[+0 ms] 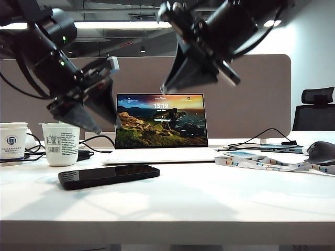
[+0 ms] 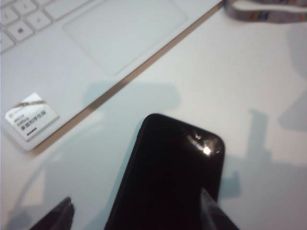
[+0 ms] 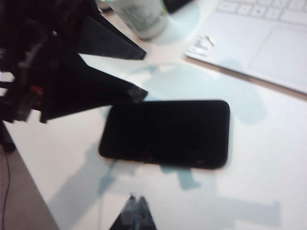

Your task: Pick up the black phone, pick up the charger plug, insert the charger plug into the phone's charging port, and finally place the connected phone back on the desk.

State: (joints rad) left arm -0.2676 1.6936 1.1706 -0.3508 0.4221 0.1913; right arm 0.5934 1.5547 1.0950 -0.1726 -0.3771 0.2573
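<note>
The black phone (image 1: 109, 176) lies flat, screen up, on the white desk (image 1: 209, 198) in front of the laptop. My left gripper (image 1: 109, 127) hangs above its far side, open and empty. In the left wrist view the left gripper (image 2: 135, 199) has one fingertip to each side of the phone (image 2: 168, 177), still above it. My right gripper (image 1: 164, 90) is high over the desk, shut and empty. In the right wrist view the right gripper (image 3: 136, 197) points down near the phone (image 3: 165, 134). The charger plug and the charging port are out of view.
An open white laptop (image 1: 161, 125) stands behind the phone. Two paper cups (image 1: 61, 144) (image 1: 12, 140) sit at the left. At the right lie a lanyard (image 1: 272, 164), thin black cables (image 1: 261, 137) and a dark mouse (image 1: 320, 151). A fabric partition (image 1: 251, 94) backs the desk.
</note>
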